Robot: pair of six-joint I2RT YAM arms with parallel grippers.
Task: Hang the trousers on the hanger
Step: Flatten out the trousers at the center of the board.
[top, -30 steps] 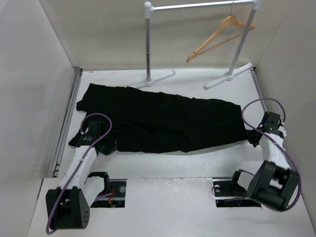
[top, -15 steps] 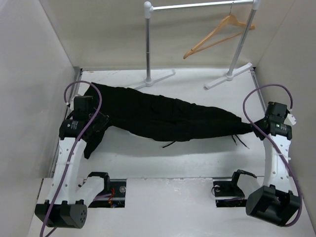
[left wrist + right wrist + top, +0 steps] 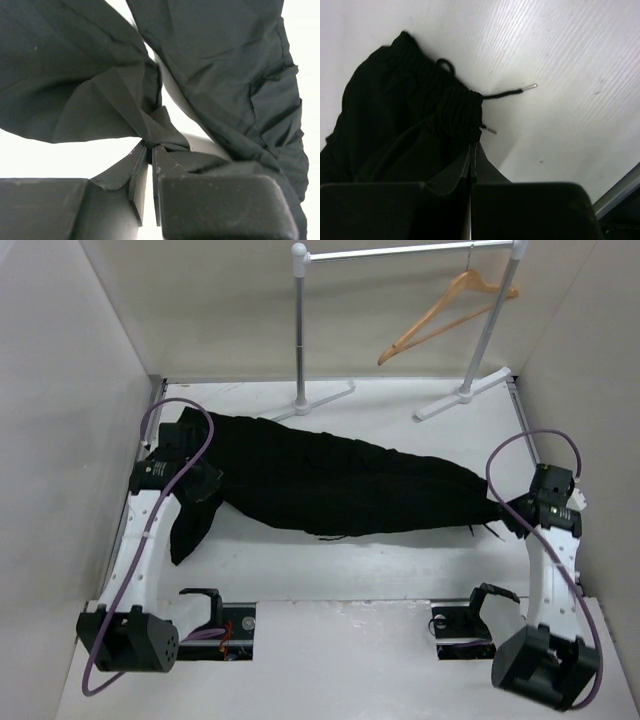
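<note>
The black trousers [image 3: 330, 480] hang stretched between my two grippers above the white table. My left gripper [image 3: 200, 490] is shut on the trouser leg end at the left; in the left wrist view the fabric [image 3: 100, 85] bunches into its tips [image 3: 148, 147]. My right gripper [image 3: 507, 512] is shut on the gathered waistband at the right; the right wrist view shows the waistband [image 3: 452, 107] in its tips [image 3: 471, 146], with a drawstring [image 3: 507, 92] trailing. The tan wooden hanger [image 3: 445, 312] hangs tilted on the rack at the back right, away from both grippers.
A silver metal rack [image 3: 400, 252] stands at the back, with two posts and flat feet [image 3: 325, 397] [image 3: 462, 395] on the table. Pale walls close in on the left, right and back. A loose leg end droops at the left [image 3: 185, 530].
The trousers went from lying flat to being lifted and stretched between both grippers. In the last half second the left gripper moved slightly back and the right gripper moved nearer. The hanger swung slightly.
</note>
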